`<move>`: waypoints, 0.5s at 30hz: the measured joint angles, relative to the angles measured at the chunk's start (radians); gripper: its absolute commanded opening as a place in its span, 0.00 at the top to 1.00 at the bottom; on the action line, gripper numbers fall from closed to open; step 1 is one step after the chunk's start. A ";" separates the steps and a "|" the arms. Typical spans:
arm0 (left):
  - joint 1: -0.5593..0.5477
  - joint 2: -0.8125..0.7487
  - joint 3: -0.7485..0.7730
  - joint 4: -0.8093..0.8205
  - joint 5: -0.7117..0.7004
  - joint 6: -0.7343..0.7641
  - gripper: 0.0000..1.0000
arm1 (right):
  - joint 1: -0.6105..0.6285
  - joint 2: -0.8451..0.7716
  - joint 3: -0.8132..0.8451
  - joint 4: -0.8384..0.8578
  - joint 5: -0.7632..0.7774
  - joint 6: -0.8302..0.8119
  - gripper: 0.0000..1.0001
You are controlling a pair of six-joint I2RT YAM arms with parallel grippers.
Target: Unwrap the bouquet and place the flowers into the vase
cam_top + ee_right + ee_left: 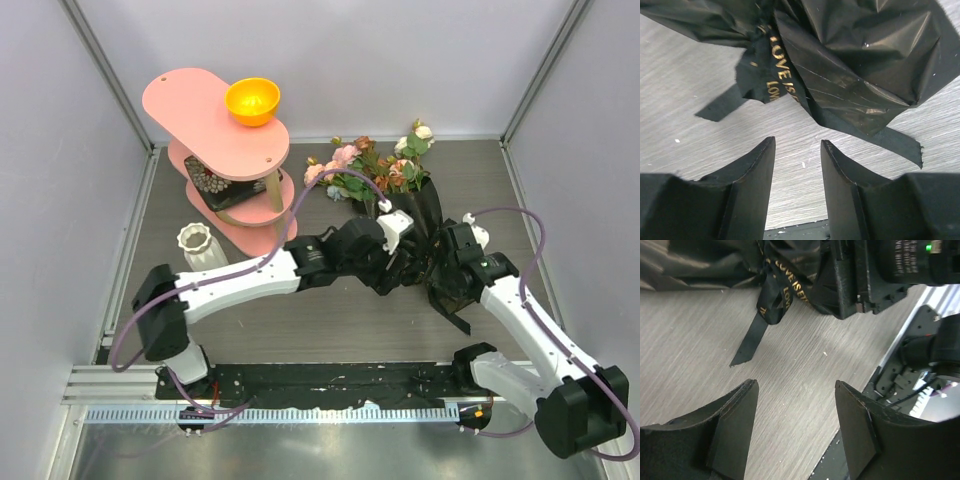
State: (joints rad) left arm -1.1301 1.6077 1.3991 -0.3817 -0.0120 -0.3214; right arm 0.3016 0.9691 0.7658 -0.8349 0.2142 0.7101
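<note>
Left gripper (795,385): fingers spread, nothing btwn them, over bare table (330,320). Right gripper (797,141): narrower gap, also pinching nothing. Both sit mid-table, tips just near of the bouquet's black wrap. Pink three-tier stand (215,130) at far left. Bouquet (425,212) lies right of centre, wrap end toward the arms, flowers (350,160) fanned toward the far wall. Vase (197,246) upright on the table, just near of the stand, well apart from the bouquet. Orange bowl (251,100) on the stand's top tier. Ribbon (771,300), gold lettering, tied round the wrap, loose tail on the table.
</note>
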 measured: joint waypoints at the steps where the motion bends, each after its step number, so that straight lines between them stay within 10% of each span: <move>1: 0.000 0.029 -0.002 0.010 0.001 0.000 0.34 | 0.000 0.004 -0.023 0.012 -0.009 0.003 0.50; 15: 0.009 0.138 -0.056 0.126 0.025 -0.031 0.38 | 0.000 0.204 -0.087 0.179 0.020 -0.025 0.52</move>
State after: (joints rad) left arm -1.1213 1.7462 1.3430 -0.2562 0.0132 -0.3523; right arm 0.3016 1.1728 0.6788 -0.6556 0.2344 0.6849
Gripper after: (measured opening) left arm 0.633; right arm 0.493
